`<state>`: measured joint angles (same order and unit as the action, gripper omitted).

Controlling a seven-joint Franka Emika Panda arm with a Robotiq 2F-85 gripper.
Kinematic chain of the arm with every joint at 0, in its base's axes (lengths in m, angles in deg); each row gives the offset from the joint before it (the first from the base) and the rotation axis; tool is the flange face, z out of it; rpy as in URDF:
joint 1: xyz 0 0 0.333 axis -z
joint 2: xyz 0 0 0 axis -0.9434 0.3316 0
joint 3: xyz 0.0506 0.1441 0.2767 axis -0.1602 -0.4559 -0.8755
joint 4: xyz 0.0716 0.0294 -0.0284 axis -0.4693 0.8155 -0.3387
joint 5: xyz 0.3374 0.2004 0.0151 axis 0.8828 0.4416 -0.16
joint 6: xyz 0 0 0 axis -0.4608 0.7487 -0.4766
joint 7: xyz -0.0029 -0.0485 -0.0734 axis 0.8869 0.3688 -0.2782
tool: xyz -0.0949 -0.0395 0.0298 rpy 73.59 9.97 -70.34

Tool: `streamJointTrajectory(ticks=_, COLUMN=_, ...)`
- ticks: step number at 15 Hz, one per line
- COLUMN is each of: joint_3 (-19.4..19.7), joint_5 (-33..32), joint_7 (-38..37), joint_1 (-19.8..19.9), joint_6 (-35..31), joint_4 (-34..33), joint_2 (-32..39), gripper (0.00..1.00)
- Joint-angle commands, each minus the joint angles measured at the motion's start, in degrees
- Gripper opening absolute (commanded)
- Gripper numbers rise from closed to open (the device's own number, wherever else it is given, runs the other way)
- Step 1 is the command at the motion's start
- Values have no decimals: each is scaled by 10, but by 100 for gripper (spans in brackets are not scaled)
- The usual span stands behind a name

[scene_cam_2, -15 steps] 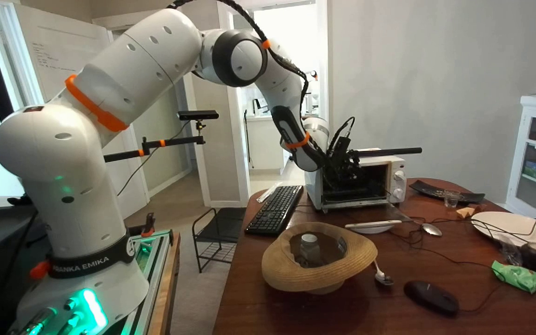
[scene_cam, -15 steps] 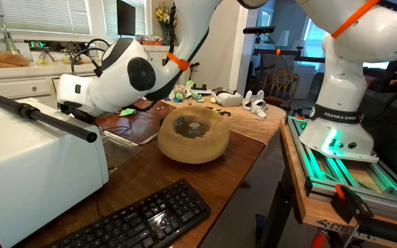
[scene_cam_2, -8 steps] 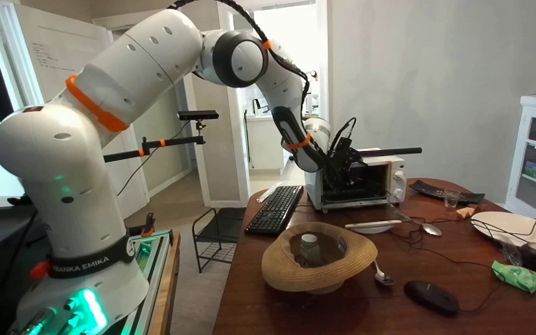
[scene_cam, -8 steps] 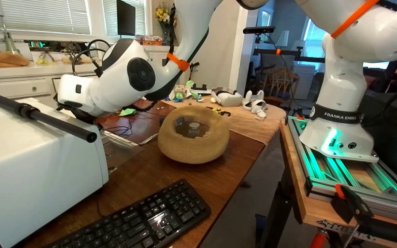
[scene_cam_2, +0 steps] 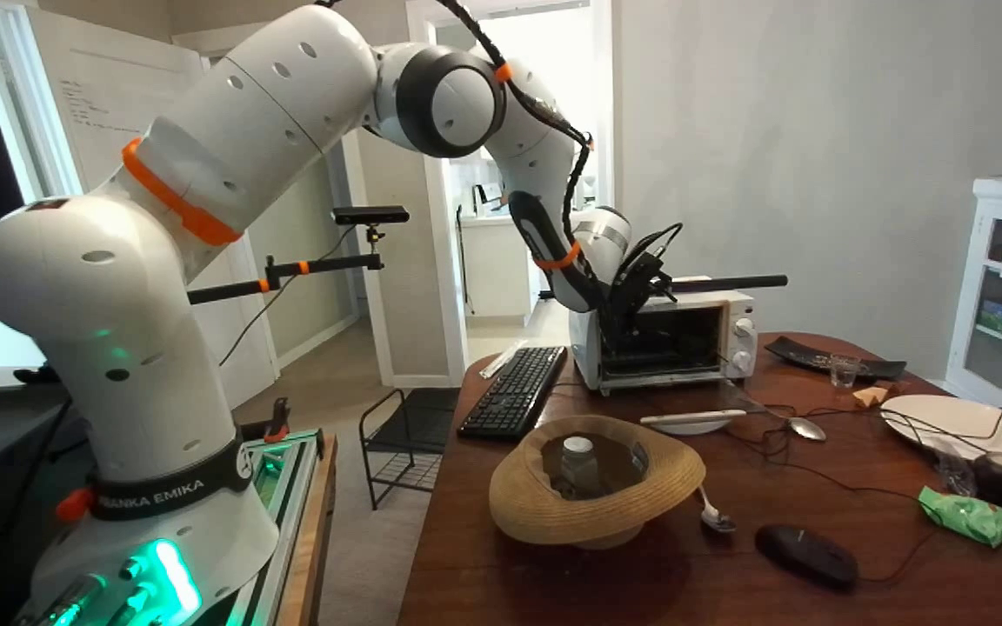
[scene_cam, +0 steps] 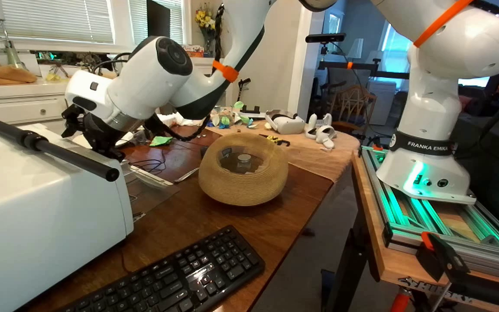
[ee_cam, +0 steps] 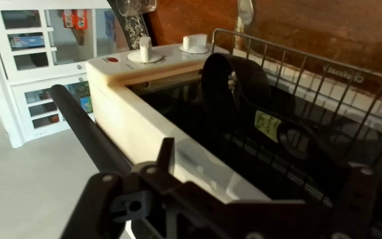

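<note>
Toaster oven (scene_cam: 54,203), a smooth white box yellowed at one edge, stands on the glossy wooden surface (scene_cam: 219,214); a curved black object (ee_cam: 255,78) shows by its wire rack (ee_cam: 303,55), my fingers (ee_cam: 166,154) spread apart.

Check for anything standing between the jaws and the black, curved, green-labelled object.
In the wrist view, the white toaster oven's upper edge crosses between one jaw and the black curved object; nothing visible blocks the other.

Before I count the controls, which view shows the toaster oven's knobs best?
The wrist view: two knobs show large and unobstructed there. In an exterior view, both knobs are visible but small. In an exterior view, the toaster oven is seen from another side, its knobs out of sight.
</note>
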<state>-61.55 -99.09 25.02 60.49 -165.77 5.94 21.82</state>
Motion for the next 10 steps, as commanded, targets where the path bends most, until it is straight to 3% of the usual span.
streamJointTrajectory(ticks=1, joint_3=-36, joint_5=129, joint_7=73, joint_1=33, joint_6=-56, joint_4=37, joint_2=-18, gripper=100)
streamJointTrajectory(ticks=2, joint_3=-27, joint_5=183, joint_7=97, joint_1=27, joint_6=-69, joint_4=41, joint_2=-18, gripper=100)
streamJointTrajectory(ticks=6, joint_3=-106, joint_5=343, joint_7=213, joint_1=86, joint_6=-48, joint_4=75, joint_2=-14, gripper=100)
streamJointTrajectory(ticks=10, joint_3=-157, joint_5=446, joint_7=261, joint_1=128, joint_6=-2, joint_4=93, joint_2=-21, gripper=100)
